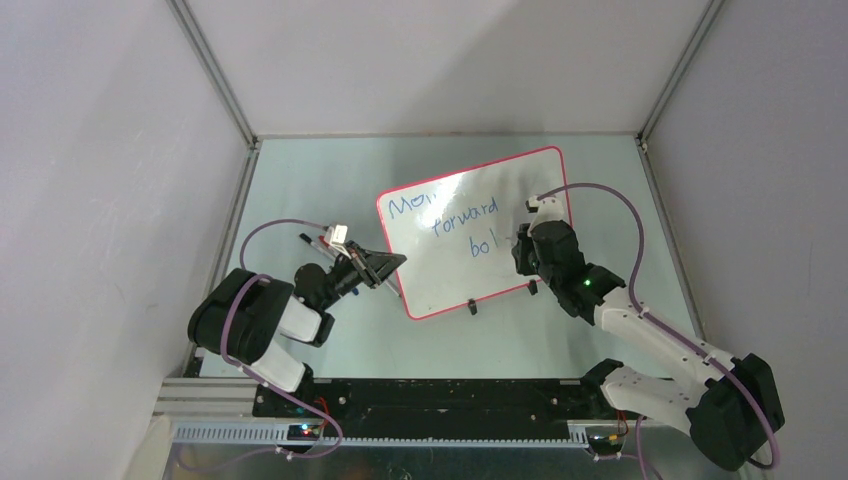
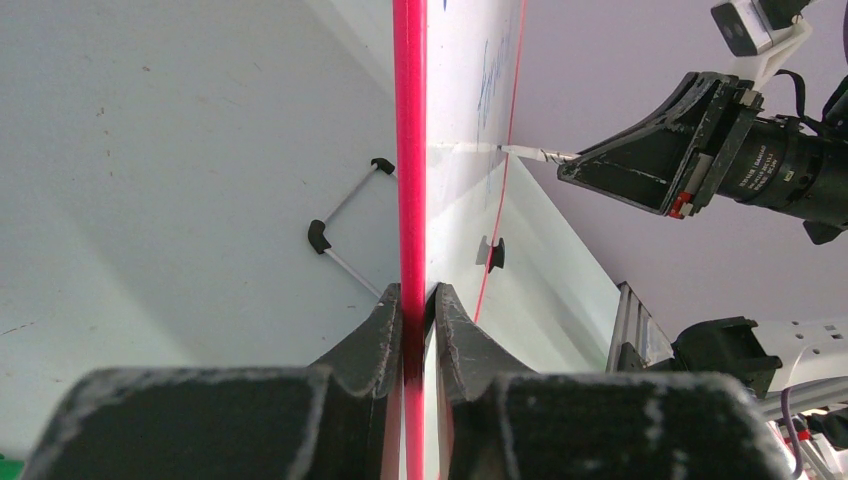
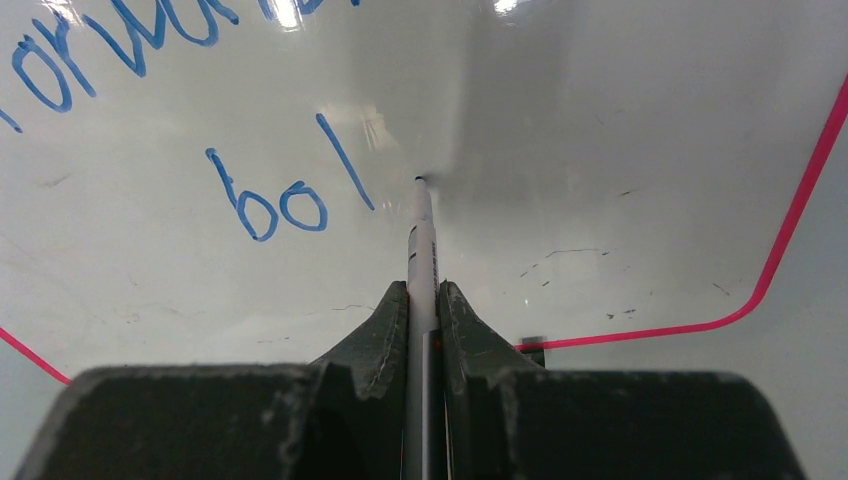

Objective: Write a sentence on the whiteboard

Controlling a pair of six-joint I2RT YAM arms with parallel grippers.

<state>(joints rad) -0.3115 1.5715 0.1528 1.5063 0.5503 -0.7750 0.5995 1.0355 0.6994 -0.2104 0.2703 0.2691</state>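
Observation:
The whiteboard [image 1: 450, 270] lies tilted on the table, white with a red-pink frame. The sentence [image 1: 445, 215] in blue reads "Move", "forward" and "bol" in stepped lines; in the right wrist view "bol" [image 3: 285, 190] is clear. My left gripper [image 1: 392, 264] is shut on the board's left edge, its jaws pinching the red frame [image 2: 409, 200]. My right gripper [image 1: 520, 240] is shut on a white marker [image 3: 422, 250], whose tip touches the board just right of the "l". The marker tip also shows in the left wrist view [image 2: 525, 154].
Two black clip feet [image 1: 472, 306] sit at the board's near edge. A thin wire stand with black ends [image 2: 345, 225] is under the board. Grey enclosure walls surround the table [image 1: 300, 170].

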